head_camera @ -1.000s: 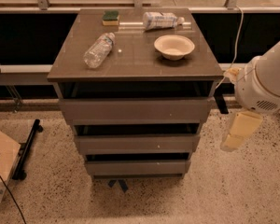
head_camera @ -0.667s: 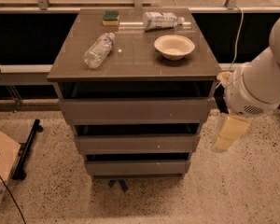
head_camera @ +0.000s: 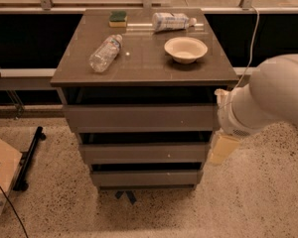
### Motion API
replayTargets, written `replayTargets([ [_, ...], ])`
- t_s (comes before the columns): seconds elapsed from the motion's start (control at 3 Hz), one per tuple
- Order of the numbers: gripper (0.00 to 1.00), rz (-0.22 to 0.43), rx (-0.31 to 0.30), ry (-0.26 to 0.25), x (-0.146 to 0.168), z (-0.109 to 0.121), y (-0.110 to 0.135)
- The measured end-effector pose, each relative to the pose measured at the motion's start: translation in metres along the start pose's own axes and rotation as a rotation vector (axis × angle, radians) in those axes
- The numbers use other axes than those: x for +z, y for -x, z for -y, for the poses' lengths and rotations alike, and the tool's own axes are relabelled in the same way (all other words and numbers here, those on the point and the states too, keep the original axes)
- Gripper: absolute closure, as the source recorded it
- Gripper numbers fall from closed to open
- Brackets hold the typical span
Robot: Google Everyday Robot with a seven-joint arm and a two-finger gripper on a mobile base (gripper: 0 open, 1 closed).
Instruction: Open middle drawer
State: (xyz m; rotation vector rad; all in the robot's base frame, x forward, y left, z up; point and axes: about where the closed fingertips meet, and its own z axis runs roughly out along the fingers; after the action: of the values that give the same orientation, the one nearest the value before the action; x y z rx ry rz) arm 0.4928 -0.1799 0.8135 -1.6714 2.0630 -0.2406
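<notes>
The tool (head_camera: 223, 149) has swung left and lower, now just beside the right end of the top drawer; clenched or released, I cannot tell; the drawer is not yet pulled out, so the approach looks nearly done; a bowl (head_camera: 186, 48) sits on the surface (head_camera: 149, 67) above.

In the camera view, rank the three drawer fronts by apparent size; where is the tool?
Top drawer front
middle drawer
bottom drawer front
Nearness to the camera may exaggerate this. Tool beside the top drawer's right end.
</notes>
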Motion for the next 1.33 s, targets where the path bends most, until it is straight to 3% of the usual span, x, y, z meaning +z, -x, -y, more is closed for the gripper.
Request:
replayTargets([
  [0.33,0.0,0.019,0.021,-0.005,0.045,0.0,-0.004],
  [0.67,0.0,0.019,0.021,-0.005,0.045,0.0,-0.004],
  [1.33,0.0,0.094,0.055,0.012,0.107,-0.023,-0.018],
])
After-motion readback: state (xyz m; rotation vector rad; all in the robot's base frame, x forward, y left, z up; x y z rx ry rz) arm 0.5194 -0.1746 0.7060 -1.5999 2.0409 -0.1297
